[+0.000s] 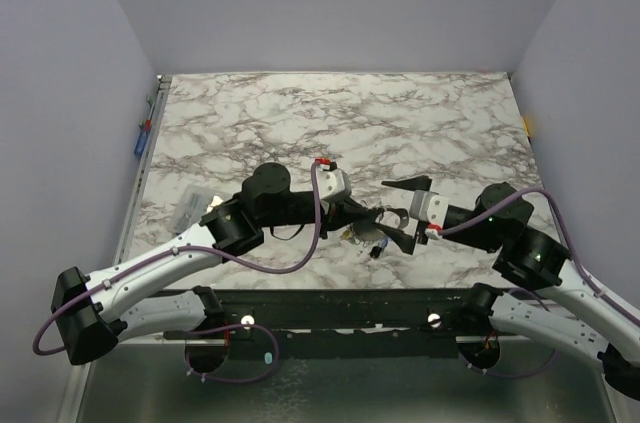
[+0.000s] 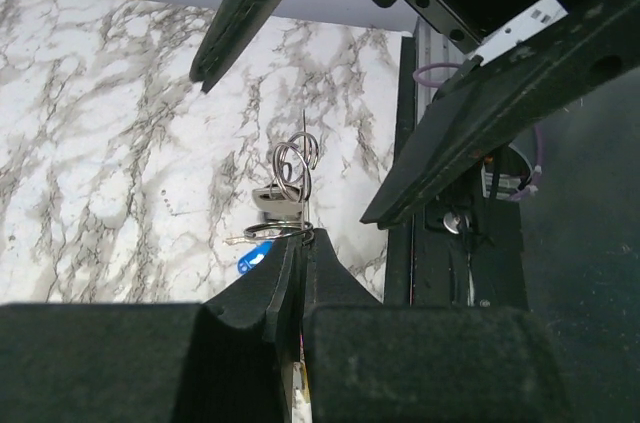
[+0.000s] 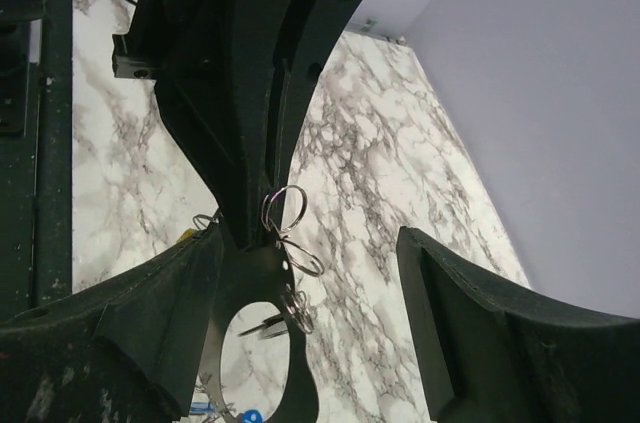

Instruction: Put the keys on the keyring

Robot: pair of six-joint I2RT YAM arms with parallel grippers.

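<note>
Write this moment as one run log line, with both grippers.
left gripper: jaws shut on keyring | right gripper: jaws open, flanking keyring | blue key: beside left jaws

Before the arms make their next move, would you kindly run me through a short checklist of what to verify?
1. Left gripper shut on the keyring: ok.
2. Right gripper open: ok.
3. Right gripper carrying a key: not ok, it is empty.
4. Keyring lying in the gap of the open right gripper: ok, as both wrist views show.
5. Blue key already threaded on the keyring: cannot tell, since it lies close under the ring and the link is hidden.
</note>
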